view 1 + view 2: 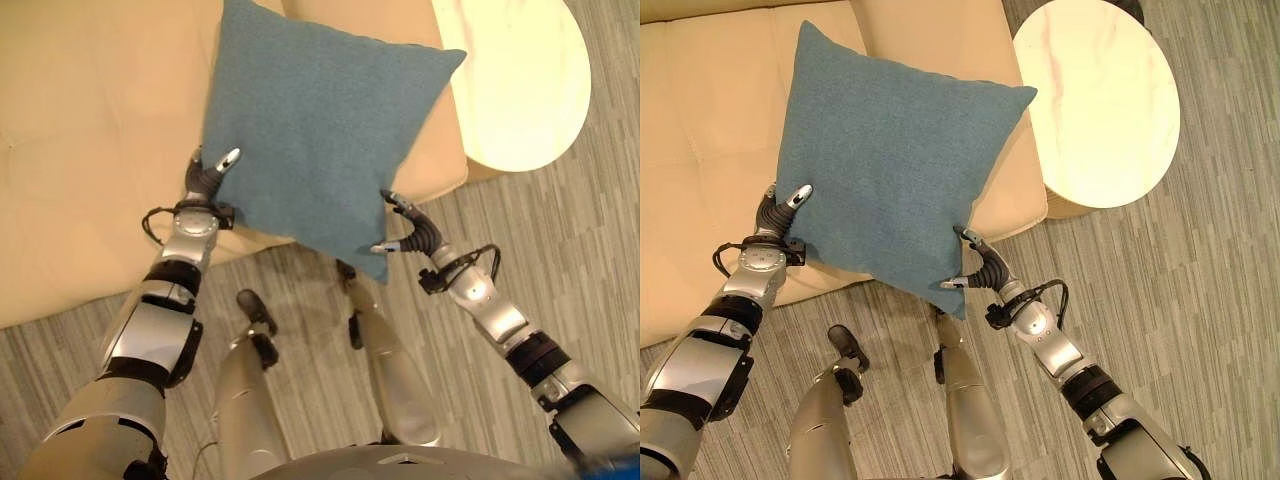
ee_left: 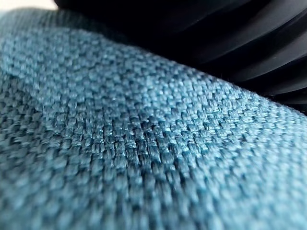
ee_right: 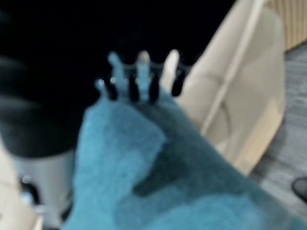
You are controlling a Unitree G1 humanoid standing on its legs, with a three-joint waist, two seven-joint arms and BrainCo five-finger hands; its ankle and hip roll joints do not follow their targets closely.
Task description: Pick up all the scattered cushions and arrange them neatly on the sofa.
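Left eye view has both hands, left hand (image 1: 207, 178) and right hand (image 1: 412, 232), open at the teal cushion (image 1: 315, 125) above the cream sofa (image 1: 80, 120); next, I'd guess, gripping it and lowering it squarely onto the seat.

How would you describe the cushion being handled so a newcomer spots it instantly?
Over the cream sofa, beside the round table, the blue cushion lies between the left hand and right hand. It is the sole blue, woven, square item.
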